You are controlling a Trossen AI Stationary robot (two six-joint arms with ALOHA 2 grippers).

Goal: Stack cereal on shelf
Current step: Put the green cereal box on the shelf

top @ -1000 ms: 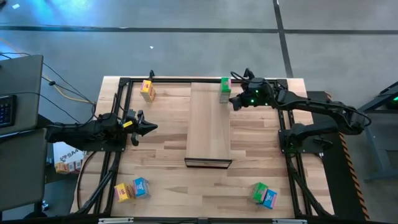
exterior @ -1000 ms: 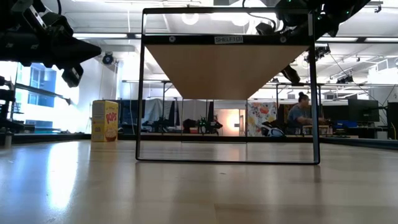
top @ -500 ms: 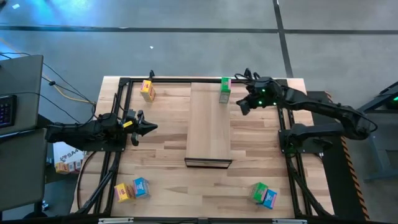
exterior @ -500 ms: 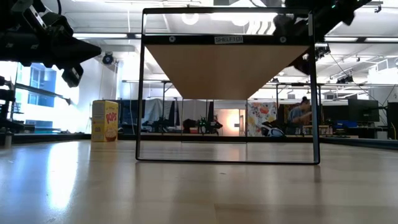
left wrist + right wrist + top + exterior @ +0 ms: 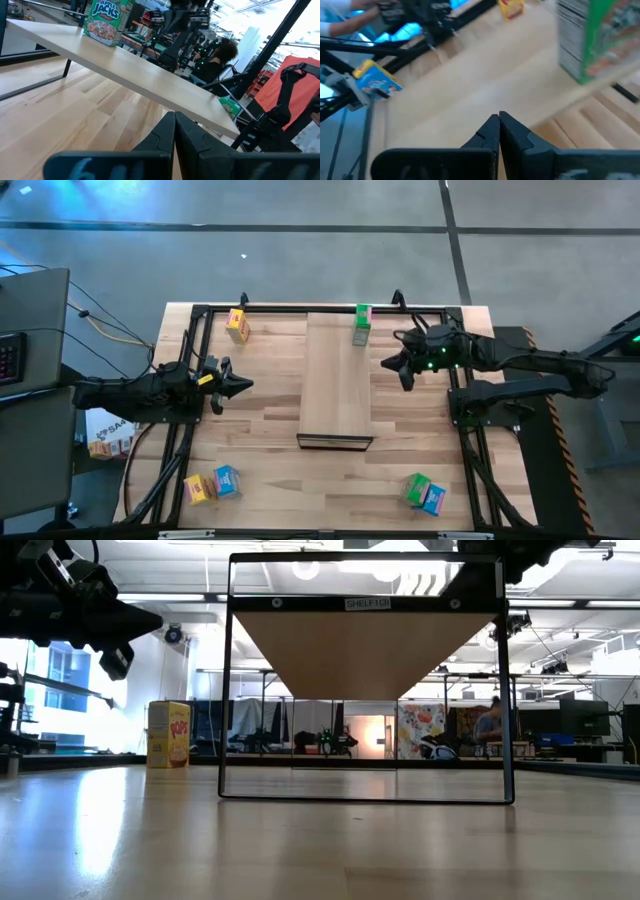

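Observation:
The shelf (image 5: 335,375) is a pale wood panel raised in a black frame at the table's middle. One green cereal box (image 5: 361,325) stands upright on its far right corner, also seen in the left wrist view (image 5: 106,22) and the right wrist view (image 5: 595,40). My right gripper (image 5: 400,370) hangs shut to the right of the shelf, clear of the box. My left gripper (image 5: 245,384) is shut and level at the left of the shelf, holding nothing. A yellow box (image 5: 237,326) stands on the table at the far left.
A yellow box (image 5: 200,487) and a blue box (image 5: 226,479) lie near the front left corner. A green box (image 5: 417,488) and a blue one (image 5: 433,499) lie near the front right. The shelf's black frame (image 5: 365,680) stands upright in the low view.
My right gripper has drawn away from the green box on the shelf, moving toward the table's right and near edges while rising and rolling. The green box stays upright where it stood. The left arm has kept still.

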